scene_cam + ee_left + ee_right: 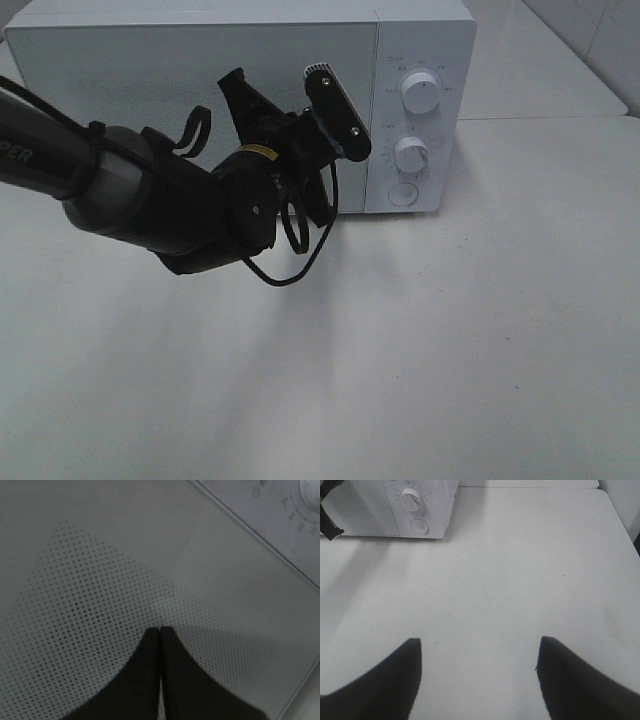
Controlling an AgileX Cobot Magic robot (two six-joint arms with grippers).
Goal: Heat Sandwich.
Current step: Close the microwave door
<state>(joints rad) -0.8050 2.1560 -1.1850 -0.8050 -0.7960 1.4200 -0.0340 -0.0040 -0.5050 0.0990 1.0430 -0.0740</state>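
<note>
The sandwich is out of view in every frame. A white microwave [420,40] stands at the back of the table with its door [130,70] closed. My left gripper [238,85] is shut with nothing between its fingers, and its tips are close against the dotted door glass [100,580]. In the left wrist view the left gripper [160,629] shows both black fingers pressed together. My right gripper [479,640] stands open above the bare white table [510,570], holding nothing. It does not show in the exterior high view.
The microwave's control panel carries two white dials [420,92] [412,155] and a round button [402,193]. The left arm [150,195] crosses in front of the door. The microwave [425,505] lies well ahead of the right gripper, off to one side.
</note>
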